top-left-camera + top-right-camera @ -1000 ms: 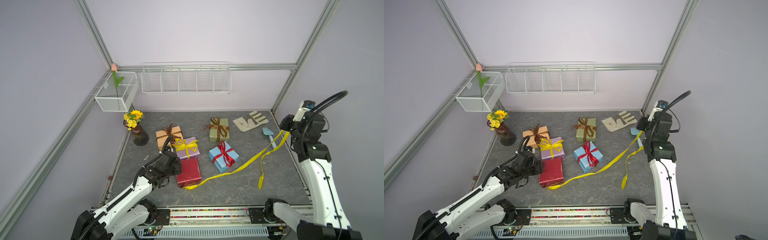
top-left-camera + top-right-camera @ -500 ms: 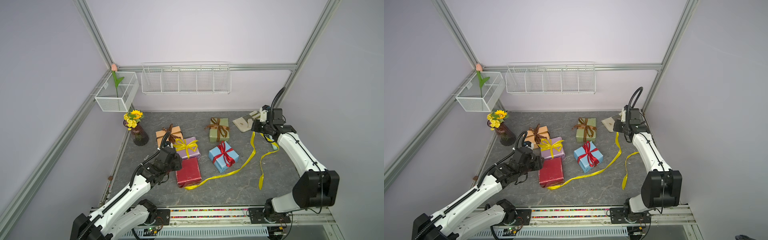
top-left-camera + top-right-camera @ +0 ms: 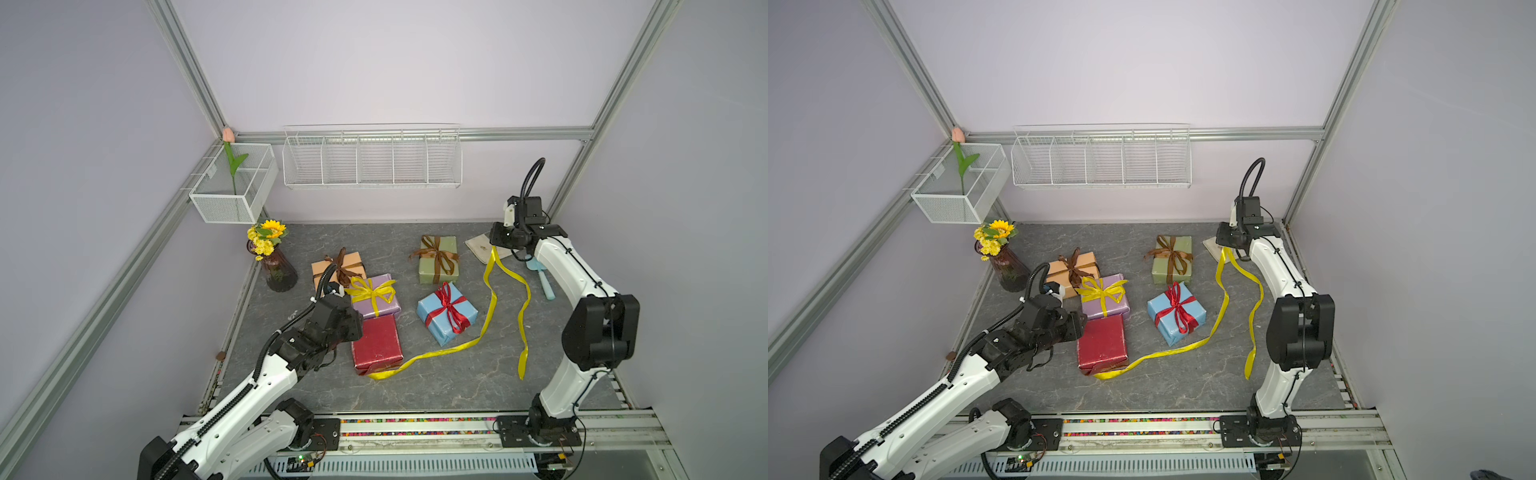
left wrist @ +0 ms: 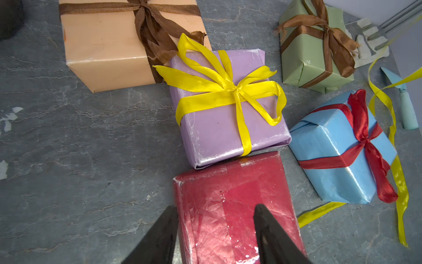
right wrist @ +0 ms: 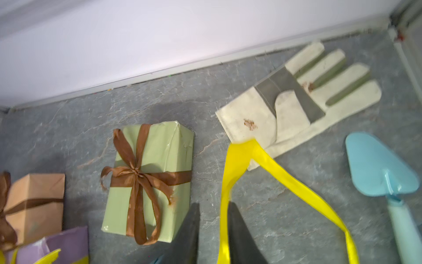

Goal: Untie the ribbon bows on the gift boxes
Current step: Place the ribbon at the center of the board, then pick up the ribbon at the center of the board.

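- Left end effector [image 4: 214, 206] stands about half open and holds nothing: one finger is beside the shiny red paper-wrapped box [image 4: 228, 224], the other over its bare top.
- Right end effector [image 5: 212, 204], near the cream work glove [image 5: 285, 109], has its fingers slightly parted. The long loose yellow ribbon [image 5: 285, 178] passes through the gap, apparently unpinched.
- This ribbon trails over the grey stone-look counter [image 3: 415, 395] to the red box's front edge.
- The lilac box [image 4: 212, 132], light blue box [image 4: 326, 141], olive green box [image 5: 169, 148] and tan-orange box [image 4: 102, 45] carry tied bows.

Grey slate tabletop [image 3: 436, 386], gift boxes [image 3: 446, 318], glove [image 5: 296, 109] (trowel [image 5: 379, 166] beside)
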Motion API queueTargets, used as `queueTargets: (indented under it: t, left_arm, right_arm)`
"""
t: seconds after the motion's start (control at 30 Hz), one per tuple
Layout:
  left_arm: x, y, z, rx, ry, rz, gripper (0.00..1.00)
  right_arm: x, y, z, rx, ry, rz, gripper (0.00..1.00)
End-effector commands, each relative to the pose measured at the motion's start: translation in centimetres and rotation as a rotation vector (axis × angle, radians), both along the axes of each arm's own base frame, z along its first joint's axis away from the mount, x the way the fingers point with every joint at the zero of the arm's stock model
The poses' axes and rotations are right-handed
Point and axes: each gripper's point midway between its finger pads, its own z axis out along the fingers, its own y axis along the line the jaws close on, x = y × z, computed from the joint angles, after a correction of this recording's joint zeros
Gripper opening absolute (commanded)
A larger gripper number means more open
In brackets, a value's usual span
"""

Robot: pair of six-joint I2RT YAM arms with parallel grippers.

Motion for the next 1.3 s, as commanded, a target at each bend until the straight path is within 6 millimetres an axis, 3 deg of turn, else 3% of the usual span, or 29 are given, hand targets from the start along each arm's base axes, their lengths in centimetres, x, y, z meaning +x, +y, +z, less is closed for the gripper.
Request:
queueTargets:
  t: [0.0, 0.13, 0.23, 0.27, 0.37, 0.57, 0.67, 0.8, 0.9, 1.03, 1.1, 1.27]
  left_arm:
    - [-0.1, 0.6, 0.6, 0.027, -0.002, 0.008, 0.57]
    - [0.3, 0.0, 1.1, 0.038, 0.004, -0.019, 0.57]
    - [0.9, -0.9, 1.4, 0.035, -0.003, -0.048, 0.57]
    - [1.1, -1.0, 1.6, 0.033, -0.006, -0.053, 0.58]
    - [1.6, -1.4, 2.3, 0.040, -0.015, -0.060, 0.58]
    - [1.8, -2.2, 2.4, 0.053, 0.012, -0.104, 0.59]
    - [1.8, -2.3, 1.8, 0.060, 0.031, -0.118, 0.59]
    - [1.7, -2.2, 1.1, 0.070, 0.049, -0.114, 0.59]
    - [1.5, -2.1, 0.6, 0.071, 0.060, -0.109, 0.59]
    - [1.1, -1.9, 0.4, 0.061, 0.062, -0.101, 0.59]
    - [0.9, -1.7, 0.3, 0.058, 0.062, -0.100, 0.59]
    - [0.4, -1.4, 0.1, 0.057, 0.062, -0.102, 0.59]
  right_arm:
    - [-2.4, -1.6, -1.8, -0.077, 0.086, -0.055, 0.60]
    - [-4.4, -0.9, 0.1, -0.108, 0.061, -0.019, 0.70]
    - [-6.9, 1.6, 2.4, -0.156, 0.041, 0.070, 0.71]
    - [-8.3, 4.2, 3.1, -0.161, 0.024, 0.143, 0.71]
    - [-12.6, 9.5, 3.5, -0.134, 0.010, 0.318, 0.69]
    - [-22.4, 17.4, -1.0, -0.032, 0.097, 0.597, 0.49]
    - [-26.7, 20.3, -3.3, -0.054, 0.127, 0.742, 0.47]
    - [-30.2, 22.5, -7.0, -0.073, 0.196, 0.851, 0.50]
    - [-31.7, 23.8, -9.6, -0.082, 0.234, 0.914, 0.57]
    - [-32.2, 25.4, -11.8, -0.043, 0.228, 0.958, 0.58]
    - [-32.7, 25.6, -13.5, -0.038, 0.246, 0.975, 0.58]
    - [-32.6, 25.9, -15.7, -0.076, 0.260, 0.985, 0.56]
